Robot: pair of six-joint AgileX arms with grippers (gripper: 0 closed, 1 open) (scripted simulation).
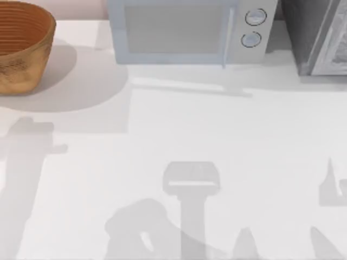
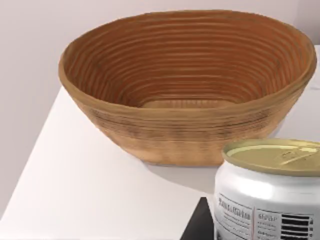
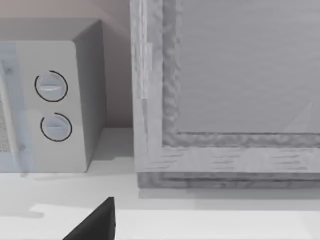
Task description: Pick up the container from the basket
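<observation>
Beside the table's far-left edge, the basket [image 1: 21,46] stands empty.

basket [image 1: 21,49] cut by top view's left edge; container [image 2: 270,195] base cropped.

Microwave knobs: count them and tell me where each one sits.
2. Both are on the microwave panel at its right end, stacked: the upper knob above the lower knob. The microwave stands at the table's far edge.

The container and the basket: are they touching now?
Apart. The left wrist view shows the container outside the basket, with bare table between them.
</observation>
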